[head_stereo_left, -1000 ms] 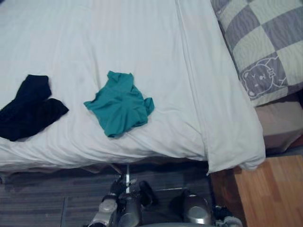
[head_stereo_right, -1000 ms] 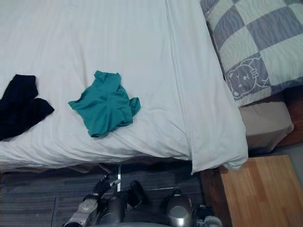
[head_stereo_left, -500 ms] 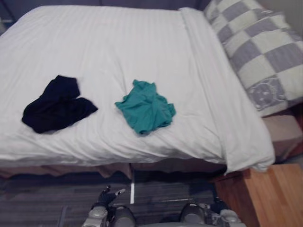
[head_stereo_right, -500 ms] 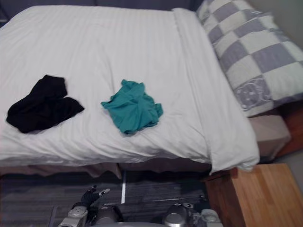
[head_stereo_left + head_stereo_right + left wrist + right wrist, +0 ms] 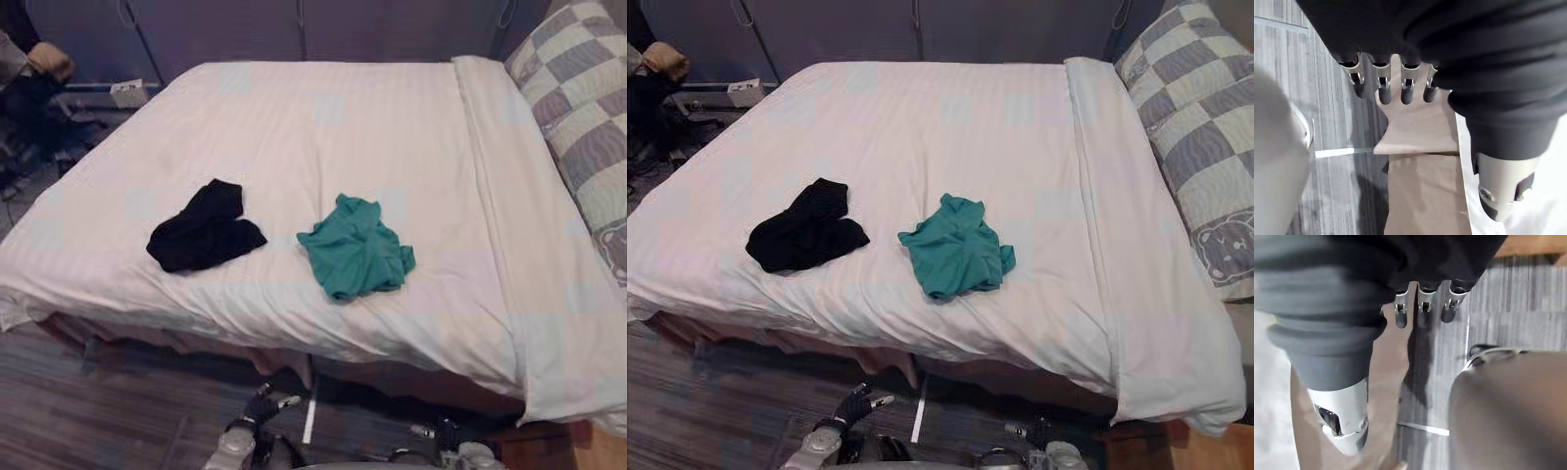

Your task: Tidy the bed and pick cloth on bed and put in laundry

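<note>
Left fingers (image 5: 1384, 92): straight, in a loose row, holding nothing; thumb apart and also free.
Right fingers (image 5: 1423, 309): extended and relaxed, nothing in hold.
Left hand (image 5: 854, 405): low over the floor, in front of the bed's near edge, well apart from both cloths.
Right hand (image 5: 1344, 423): hanging over the floor close to the bed's near side, clear of any cloth.
Bed skirt (image 5: 1420, 188): beige panel just beyond the fingers of both hands, hanging below the white cover.
Teal cloth (image 5: 355, 259): crumpled on the bed, about midway along it and nearer the near edge than the far one.
Black cloth (image 5: 204, 228): crumpled on the bed to the robot's left of the teal cloth, apart from it, not touching.
Bed (image 5: 343, 127): white striped cover, mostly smooth, with one long fold line toward the robot's right.
Pillow (image 5: 586, 117): grey and cream checks, at the right end of the bed.
Floor (image 5: 108, 411): grey planks with a white line (image 5: 312, 421) near the hands.
Far left: dark clutter (image 5: 29, 108) beyond the bed's corner; contents cannot be made out.
</note>
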Motion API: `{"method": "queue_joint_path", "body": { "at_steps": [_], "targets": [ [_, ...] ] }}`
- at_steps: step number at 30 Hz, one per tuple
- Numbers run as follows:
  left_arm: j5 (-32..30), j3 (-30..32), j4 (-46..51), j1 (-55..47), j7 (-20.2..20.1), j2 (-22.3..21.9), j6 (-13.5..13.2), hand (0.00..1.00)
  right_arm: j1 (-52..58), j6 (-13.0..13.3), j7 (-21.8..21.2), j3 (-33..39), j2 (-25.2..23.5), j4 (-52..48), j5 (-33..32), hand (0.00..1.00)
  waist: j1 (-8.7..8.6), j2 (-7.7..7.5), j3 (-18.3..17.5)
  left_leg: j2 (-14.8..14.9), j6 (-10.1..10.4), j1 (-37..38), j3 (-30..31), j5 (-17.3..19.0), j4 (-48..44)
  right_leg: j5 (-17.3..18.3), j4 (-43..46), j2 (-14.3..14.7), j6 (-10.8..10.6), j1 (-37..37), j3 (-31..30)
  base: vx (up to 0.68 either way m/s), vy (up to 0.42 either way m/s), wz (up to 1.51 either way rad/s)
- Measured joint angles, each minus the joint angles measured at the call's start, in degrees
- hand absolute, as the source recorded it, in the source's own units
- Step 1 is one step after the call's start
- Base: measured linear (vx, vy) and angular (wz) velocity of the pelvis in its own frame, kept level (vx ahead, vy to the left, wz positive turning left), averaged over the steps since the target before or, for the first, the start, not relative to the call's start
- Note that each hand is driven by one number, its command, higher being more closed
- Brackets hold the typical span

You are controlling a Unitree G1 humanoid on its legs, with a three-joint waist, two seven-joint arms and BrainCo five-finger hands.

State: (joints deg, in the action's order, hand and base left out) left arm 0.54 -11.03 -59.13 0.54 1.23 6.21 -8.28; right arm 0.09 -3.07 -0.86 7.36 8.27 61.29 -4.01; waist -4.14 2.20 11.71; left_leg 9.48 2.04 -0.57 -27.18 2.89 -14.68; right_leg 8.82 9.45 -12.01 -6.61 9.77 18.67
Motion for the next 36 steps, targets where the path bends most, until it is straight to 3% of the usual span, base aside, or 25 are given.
{"method": "queue_joint_path", "body": {
  "at_steps": [1,2,4,6,7,8,9,10,11,12,13,14,15,17,18,19,21,23,25,28,29,32,34,36],
  "targets": [
    [0.0,0.1,-0.5,0.6,-0.3,0.2,0.1,0.0,-0.5,-0.3,-0.1,1.4,-1.1,0.3,0.1,0.0,-0.24,-1.34,0.9,-0.6,0.8,-0.9,2.3,0.3,-1.3,-0.3,0.0,-1.7,-0.4,-0.3,-0.3,-0.05,0.023,-0.09],
    [-0.1,0.1,-1.0,0.5,-0.7,0.2,0.1,0.0,-0.9,-0.8,-0.1,1.9,-1.3,0.4,0.1,0.0,0.0,-1.84,1.1,0.3,0.1,-1.5,3.7,1.6,-3.7,-0.4,0.5,-2.3,-0.5,-0.2,-1.1,-0.06,-0.047,-0.23],
    [-0.2,0.0,-1.2,-0.5,-1.2,0.3,-0.3,0.0,-0.7,-1.4,-0.6,1.5,-0.5,0.7,0.3,0.0,-0.14,-1.21,0.9,8.4,1.6,-1.6,10.9,2.6,-7.5,0.0,2.0,-2.3,-1.9,-1.0,-5.3,-0.06,0.063,-0.56],
    [0.0,-0.1,-2.1,-0.4,-1.1,0.3,-1.0,0.0,-1.7,-2.3,-0.7,1.1,0.1,1.3,0.3,0.0,-0.14,-0.36,0.9,13.8,1.8,-1.4,17.5,2.4,-6.9,1.4,6.0,-1.9,-4.1,-4.4,-9.5,-0.08,0.309,-0.72],
    [0.0,-0.2,-2.2,-0.4,-1.0,0.3,-1.0,0.0,-2.1,-2.5,-0.7,1.0,0.4,1.8,0.3,0.0,-0.14,-0.28,0.9,14.7,2.1,-1.1,19.2,2.2,-6.7,2.0,7.5,-2.0,-5.0,-5.6,-11.0,-0.11,0.489,-0.9],
    [0.5,-1.1,-2.2,-0.4,-0.6,0.0,-1.0,0.0,-2.4,-2.7,-0.7,1.0,1.2,2.8,0.5,0.0,-0.2,0.14,0.7,15.4,8.6,0.5,19.3,2.1,-5.7,3.1,10.4,-3.1,-6.8,-8.7,-14.3,-0.11,0.589,-0.86],
    [0.5,-1.9,-2.4,-0.1,-0.1,0.0,-1.1,0.0,-2.1,-2.9,-0.7,1.2,1.4,2.9,1.9,0.0,-0.3,-0.11,0.7,14.6,13.4,0.7,17.4,7.1,-8.2,3.1,11.7,-5.0,-7.3,-10.3,-15.6,-0.1,0.621,-0.83],
    [0.7,-2.0,-2.4,0.9,0.2,1.0,-1.1,0.0,-1.8,-3.1,-0.6,1.2,0.8,3.0,2.6,0.0,-0.08,-1.86,1.1,12.3,11.7,0.4,15.6,8.9,-11.3,2.4,11.3,-7.6,-6.4,-10.3,-16.5,-0.13,0.753,-1.01],
    [1.1,-1.3,-2.4,1.1,0.8,1.3,-0.5,0.0,-1.3,-3.1,-2.0,1.0,0.1,3.1,4.2,0.0,0.79,-3.11,1.0,11.2,10.7,0.8,10.4,11.8,-13.3,-4.3,10.0,-10.8,-0.6,-12.9,-13.9,-0.16,0.715,-1.54],
    [1.1,0.5,-2.2,0.4,1.5,1.6,-0.1,0.0,-1.9,-2.8,-3.5,-0.7,0.9,3.2,6.8,0.0,2.49,-2.86,0.9,11.3,9.4,2.2,5.6,12.6,-12.8,-7.9,10.6,-12.0,4.8,-15.3,-7.2,-0.17,0.689,-1.75],
    [1.1,0.7,-2.0,0.2,1.7,2.2,0.3,0.0,-2.1,-2.3,-4.1,-1.7,1.0,3.2,7.7,0.0,3.1,-2.93,0.9,10.9,9.5,2.5,4.3,12.2,-12.1,-7.6,12.4,-11.7,4.3,-16.5,-2.7,-0.14,0.526,-1.44],
    [1.2,0.2,-1.9,0.4,1.5,3.5,0.6,0.0,-2.1,-1.0,-4.9,-3.3,0.9,3.1,9.2,0.0,3.16,-2.97,0.8,10.3,8.6,2.6,2.7,11.0,-9.5,-5.9,13.3,-8.1,1.3,-16.8,2.0,-0.09,0.399,-0.69],
    [1.4,-0.2,-1.9,1.1,1.2,4.4,0.9,0.0,-2.1,0.0,-5.6,-4.8,0.8,2.8,9.4,0.0,2.66,-2.99,0.8,9.4,7.6,2.6,2.4,8.9,-5.8,-3.7,13.0,-2.4,-1.4,-16.3,2.4,-0.06,0.344,-0.23],
    [1.6,-0.5,-1.9,2.3,1.1,4.3,1.6,0.0,-2.3,0.7,-5.7,-6.5,0.9,2.2,9.1,0.0,1.69,-2.83,0.9,6.5,5.8,2.3,3.0,4.7,1.1,0.7,8.5,5.0,0.3,-14.7,0.6,-0.01,0.201,0.62],
    [1.5,-0.7,-1.9,3.5,0.9,2.9,3.0,0.0,-2.1,1.7,-5.7,-7.5,1.2,1.0,9.0,0.0,-0.38,-2.11,1.3,3.3,3.9,2.0,5.6,0.4,7.1,-1.6,-0.4,9.6,2.8,-10.9,-6.5,-0.02,0.186,1.24],
    [1.1,-0.9,-1.7,3.9,0.8,2.1,3.5,0.0,-2.1,2.5,-5.7,-7.8,1.2,0.7,9.0,0.0,-0.87,-1.54,1.6,1.3,3.5,2.3,7.2,-1.3,9.7,-3.8,-3.4,9.8,4.3,-9.3,-8.2,0.0,0.155,1.17],
    [-0.7,-2.1,-1.3,3.4,0.8,1.2,4.4,0.0,-2.1,4.7,-5.6,-8.0,1.5,0.4,8.3,0.0,-0.37,-0.97,1.7,0.2,3.1,3.3,9.1,-2.4,12.2,-3.5,-2.1,9.7,4.5,-9.1,-11.1,0.04,0.118,0.6],
    [-2.5,-2.5,-1.4,2.8,0.8,1.4,4.7,0.0,-1.7,7.0,-5.7,-8.5,0.8,-0.5,6.0,0.0,-0.22,-1.75,1.2,-0.1,3.1,3.5,11.1,-2.7,12.3,-1.8,0.3,9.5,4.5,-8.9,-13.6,0.04,0.033,0.64],
    [-2.9,-2.4,-1.5,2.4,1.0,1.2,4.7,0.0,-1.8,8.1,-6.0,-10.2,0.0,-0.9,4.5,0.0,0.33,-2.5,0.8,-0.7,3.0,3.2,12.6,-2.9,11.8,0.2,0.7,8.8,4.3,-7.7,-12.2,-0.02,-0.053,0.59],
    [-3.5,-2.4,-1.4,0.6,0.0,0.6,2.4,0.0,-2.5,8.2,-6.6,-10.8,-1.8,-0.7,4.6,0.0,0.29,-1.89,0.6,-1.4,2.7,0.3,12.8,-3.0,5.2,2.7,2.4,6.9,4.3,-6.6,-9.0,-0.06,-0.043,0.65],
    [-3.5,-2.4,-1.2,0.6,0.0,0.4,0.9,0.0,-2.8,7.8,-6.0,-10.7,-2.0,0.3,4.4,0.0,0.62,-1.22,0.6,-1.1,2.4,-2.8,12.7,-2.8,-1.0,3.2,2.3,6.4,4.5,-5.7,-8.4,-0.07,-0.043,0.44],
    [-3.5,-1.8,0.1,0.3,0.1,-0.3,0.1,0.0,-3.0,6.0,-3.9,-10.6,-1.4,0.7,2.5,0.0,2.15,0.28,0.7,1.4,2.5,-6.4,12.8,-2.7,-11.2,2.8,2.1,6.7,4.5,-3.9,-9.7,-0.04,-0.024,-0.09],
    [-3.5,-1.7,0.1,-0.4,0.0,-0.4,0.1,0.0,-2.8,5.6,-2.9,-10.2,-1.8,0.7,1.6,0.0,2.09,0.74,0.2,1.2,1.9,-3.4,13.1,-1.7,-5.9,2.4,2.2,7.2,4.8,-4.2,-11.7,0.04,0.016,-0.58],
    [-3.6,-1.7,0.0,-0.7,0.4,-1.0,0.0,0.0,-2.3,5.5,-2.2,-9.0,-1.1,0.7,0.0,0.0,1.68,1.91,-0.6,0.5,2.0,1.9,14.1,-1.7,5.8,1.7,2.5,9.2,4.9,-6.6,-13.8,0.05,0.001,-0.5]
  ]
}}
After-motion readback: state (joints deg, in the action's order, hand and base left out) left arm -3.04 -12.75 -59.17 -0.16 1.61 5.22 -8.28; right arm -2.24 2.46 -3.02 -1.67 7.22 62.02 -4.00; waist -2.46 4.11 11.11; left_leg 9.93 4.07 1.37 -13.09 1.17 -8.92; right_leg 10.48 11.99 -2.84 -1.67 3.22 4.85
